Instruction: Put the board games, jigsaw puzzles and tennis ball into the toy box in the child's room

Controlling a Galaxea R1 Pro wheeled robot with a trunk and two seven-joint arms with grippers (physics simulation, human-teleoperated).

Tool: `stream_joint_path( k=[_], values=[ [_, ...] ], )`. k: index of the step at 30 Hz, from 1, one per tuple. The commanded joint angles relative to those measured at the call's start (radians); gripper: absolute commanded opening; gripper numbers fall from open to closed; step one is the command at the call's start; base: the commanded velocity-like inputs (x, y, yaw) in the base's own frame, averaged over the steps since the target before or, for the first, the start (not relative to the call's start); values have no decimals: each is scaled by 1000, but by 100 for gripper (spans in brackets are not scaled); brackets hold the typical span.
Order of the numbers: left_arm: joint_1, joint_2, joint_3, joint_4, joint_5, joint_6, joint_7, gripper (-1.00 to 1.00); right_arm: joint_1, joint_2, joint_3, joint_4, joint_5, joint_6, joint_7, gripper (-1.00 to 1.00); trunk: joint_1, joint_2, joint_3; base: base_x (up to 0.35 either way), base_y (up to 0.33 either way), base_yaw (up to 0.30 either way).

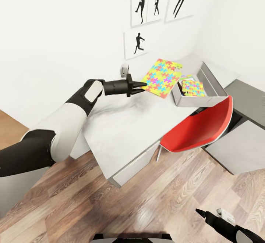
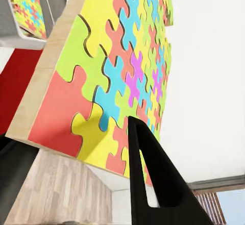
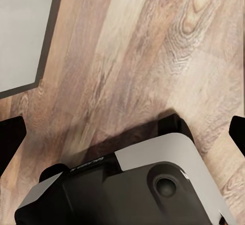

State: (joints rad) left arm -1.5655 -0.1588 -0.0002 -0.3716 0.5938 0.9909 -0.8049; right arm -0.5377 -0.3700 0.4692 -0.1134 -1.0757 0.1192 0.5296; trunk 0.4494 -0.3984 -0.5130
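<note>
Tilting above the table [image 1: 121, 125], one jigsaw puzzle [image 1: 162, 77] is pinched at its edge by the left gripper [image 1: 141, 86], just beside the toy box [image 1: 213, 85]. Another puzzle [image 1: 193, 87] is already inside. The right gripper [image 1: 206, 215] hangs wide-spread, holding nothing.

Child's bedroom in a home, simulator render. White walls with black silhouette athlete pictures [image 1: 139, 6], wood plank floor [image 1: 92, 202], pale desk top [image 1: 121, 121] against the wall, red chair [image 1: 200, 127] pushed up to it. Toys on the desk: bright jigsaw puzzle [image 1: 162, 77], grey toy box [image 1: 215, 88] holding another puzzle [image 1: 192, 87].
</note>
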Motion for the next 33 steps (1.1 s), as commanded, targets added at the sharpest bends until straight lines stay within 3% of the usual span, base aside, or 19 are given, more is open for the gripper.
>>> stream_joint_path(
  k=[1, 4, 8, 20, 22, 24, 27, 33],
  values=[
    [-1, -4, 2, 0, 0, -23, 17, -100, -1, -2, 5, 0, -10, 7, 3, 100, 1, -2, 0, 0, 0, -190],
    [2, -14, 24, 6, 9, -94, 71, -100, -1, -4, 5, 0, -10, 7, 3, 100, 1, -2, 3, 0, 0, -152],
    [10, -16, 65, 10, 70, -129, 116, -100, -1, -6, 5, 0, -10, 7, 2, 100, 1, -2, 4, 0, 0, -38],
    [13, -16, 82, 14, 134, -258, 248, -100, -1, -6, 5, 0, -10, 7, 3, 100, 1, -2, 8, 0, 0, -44],
    [13, -16, 83, 14, 176, -275, 293, -100, -1, -7, 5, 0, -10, 7, 3, 100, 1, -2, 11, 0, 0, -155],
    [13, -16, 83, 14, 254, -288, 338, -100, -1, -7, 5, 0, -10, 7, 3, 100, 1, -2, 13, 0, 0, -166],
    [14, -16, 77, 14, 325, -309, 399, -100, -1, -7, 5, 0, -10, 7, 3, 100, 1, -2, 16, 0, 0, -132],
    [17, -16, 72, 15, 359, -311, 453, -100, -1, -7, 5, 0, -10, 6, 3, 100, 1, -2, 18, 0, 0, -31]
  ],
)
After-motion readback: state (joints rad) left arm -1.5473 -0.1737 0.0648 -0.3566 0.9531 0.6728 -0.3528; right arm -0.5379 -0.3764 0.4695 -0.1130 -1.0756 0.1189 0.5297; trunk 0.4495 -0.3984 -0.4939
